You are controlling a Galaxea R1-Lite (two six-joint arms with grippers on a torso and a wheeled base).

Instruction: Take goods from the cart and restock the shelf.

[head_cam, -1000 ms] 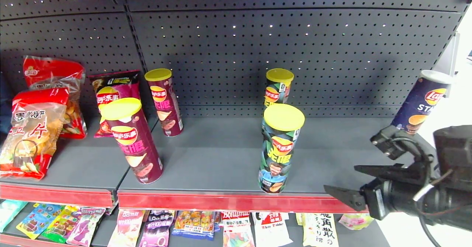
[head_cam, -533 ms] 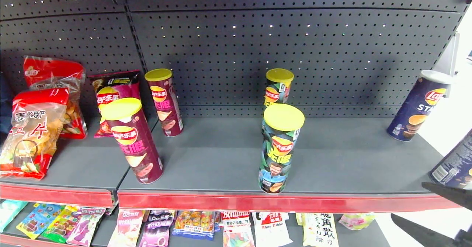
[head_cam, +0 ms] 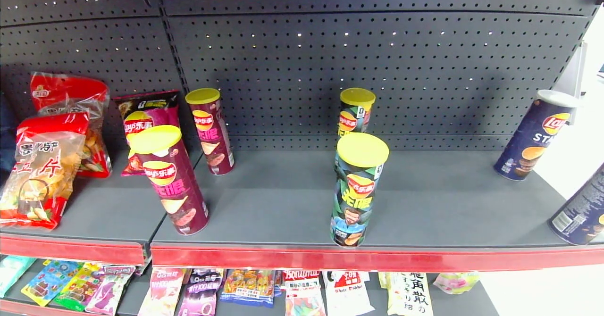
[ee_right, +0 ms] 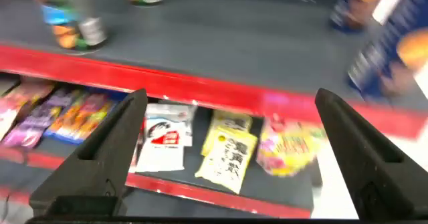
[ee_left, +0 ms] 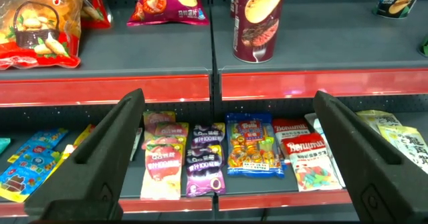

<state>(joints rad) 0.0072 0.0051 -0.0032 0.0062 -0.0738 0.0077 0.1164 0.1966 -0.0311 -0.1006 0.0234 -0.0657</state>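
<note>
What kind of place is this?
Most likely a shop's snack aisle, or a mock-up of one. A grey shelf with a red front edge holds a purple chip tube and a green chip tube, a perforated panel backs it, and snack packets lie in a row below.

The left gripper [ee_left: 229, 95] hangs in front of the shelf [ee_left: 134, 50], its two dark fingers [ee_left: 87, 164] spread wide apart with nothing between them. On the grey upper board, a maroon chip can [ee_left: 257, 20] stands upright near the red front strip. A magenta chip bag [ee_left: 167, 0] sits farther back, and a red snack bag [ee_left: 37, 23] lies well off to its side. Below, flat packets lie in a row: pink packets [ee_left: 164, 157], purple packets [ee_left: 204, 160], a blue packet [ee_left: 253, 144] and red-and-white packets [ee_left: 297, 140].
</note>
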